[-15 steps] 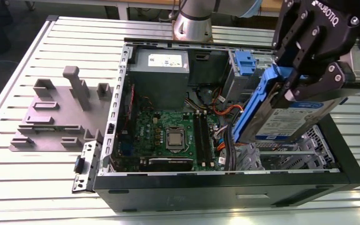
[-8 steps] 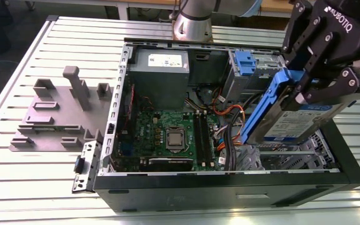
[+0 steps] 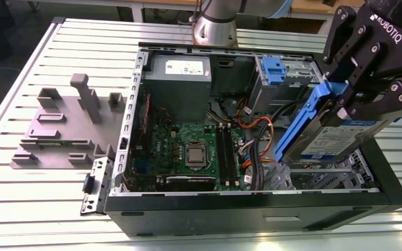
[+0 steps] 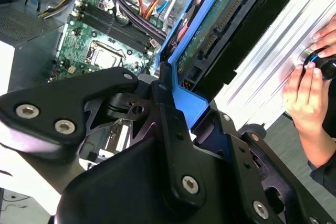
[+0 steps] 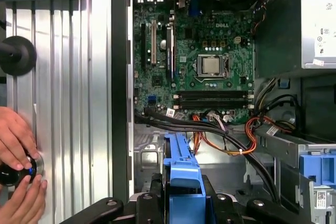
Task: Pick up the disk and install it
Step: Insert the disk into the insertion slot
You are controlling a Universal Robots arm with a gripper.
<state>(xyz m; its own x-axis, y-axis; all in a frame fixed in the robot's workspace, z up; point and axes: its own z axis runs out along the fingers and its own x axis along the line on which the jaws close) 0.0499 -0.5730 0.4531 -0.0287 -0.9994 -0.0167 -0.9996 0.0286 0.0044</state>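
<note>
My gripper [image 3: 360, 102] is shut on the disk [image 3: 335, 140], a silver drive with a white-and-blue label in a blue carrier bracket [image 3: 300, 128]. I hold it tilted, edge down, over the open computer case [image 3: 257, 212] at the exterior view's right, above the drive cage. The second wrist view shows the disk's circuit-board underside [image 4: 223, 32] and the blue bracket [image 4: 186, 103] between my black fingers [image 4: 165, 98]. The bracket's edge [image 5: 181, 169] points into the case in the first wrist view.
The motherboard [image 3: 194, 151] and cables fill the case floor. A second blue caddy [image 3: 274, 70] sits in the far drive bay. A grey slotted holder block [image 3: 61, 130] stands on the slatted table. A person's hands [image 5: 16, 150] rest on a knob beside the case.
</note>
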